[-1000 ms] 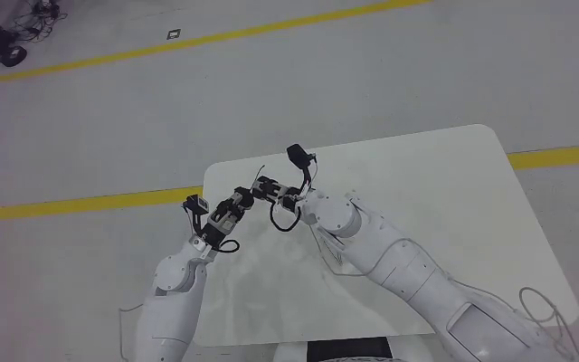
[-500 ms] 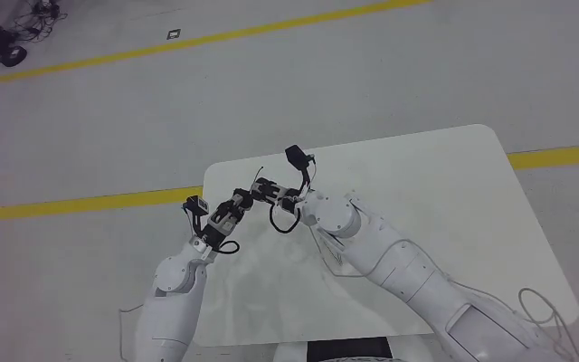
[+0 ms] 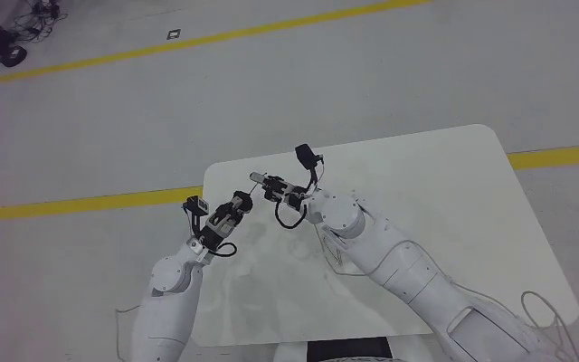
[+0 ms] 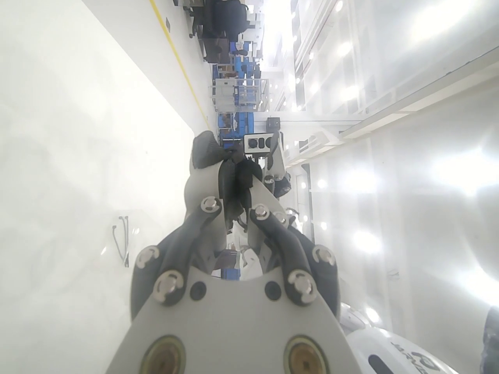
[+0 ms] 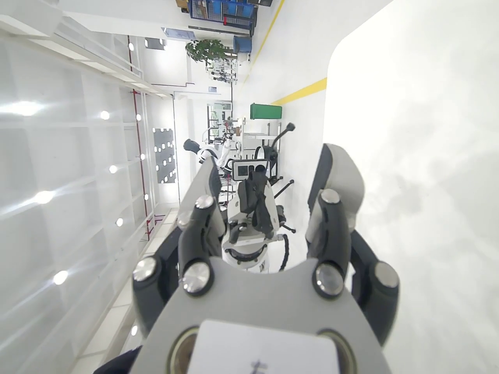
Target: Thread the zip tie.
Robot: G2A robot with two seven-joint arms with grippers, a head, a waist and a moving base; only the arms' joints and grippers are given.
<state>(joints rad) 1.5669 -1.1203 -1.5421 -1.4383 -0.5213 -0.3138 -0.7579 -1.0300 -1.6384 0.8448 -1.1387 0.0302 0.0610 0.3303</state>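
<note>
A thin dark zip tie lies bent on the white table, beside my right arm. My left gripper hovers near the table's back left corner, its black pads pressed together; I cannot tell whether anything thin is pinched there. My right gripper faces it a short way off, open, with nothing between its fingers. Through that gap the right wrist view shows the left gripper farther off. In the left wrist view the right gripper sits just beyond my own fingertips.
The table's back left corner and left edge lie close to both grippers. The wide tabletop stretches right and toward the front. A yellow floor line runs beyond the left edge.
The two grippers were touching tip to tip; now they stand apart. The right one has drawn back and slightly toward the table's rear, the left has shifted back a little.
</note>
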